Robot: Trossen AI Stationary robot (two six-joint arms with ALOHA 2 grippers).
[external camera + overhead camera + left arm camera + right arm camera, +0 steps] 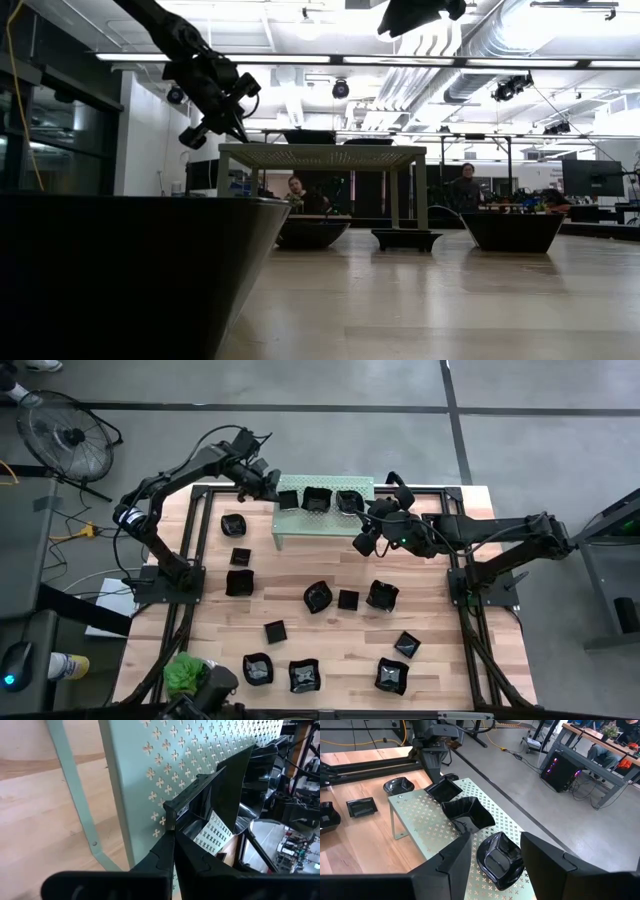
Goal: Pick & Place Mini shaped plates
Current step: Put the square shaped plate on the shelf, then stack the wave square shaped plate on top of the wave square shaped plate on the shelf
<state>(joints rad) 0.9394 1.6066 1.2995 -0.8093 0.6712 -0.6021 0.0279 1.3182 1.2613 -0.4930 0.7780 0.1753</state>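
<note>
A pale green perforated shelf (pixel 325 520) stands at the table's far edge with three black mini shaped plates on top. My left gripper (pixel 172 840) is shut at the leftmost one, a square plate (pixel 444 790). The middle plate (pixel 467 815) is wavy-edged. My right gripper (pixel 492 852) hangs open above the rightmost plate (pixel 500 860), one finger showing on each side of it, touching nothing. Several more plates (pixel 318 597) lie spread over the wooden table. My left gripper pinches the square plate's rim at one corner (pixel 170 815) between its two fingertips. The fingers slant down from the table's far left. The plate's bottom sits on the shelf top (pixel 150 775) near the shelf's left end.
Loose plates lie along the left side (pixel 239 582), the middle (pixel 382 594) and the near edge (pixel 303 675). A green object (pixel 183 672) sits at the near left corner. One plate (pixel 130 270) fills the low view's foreground. People sit in the room beyond.
</note>
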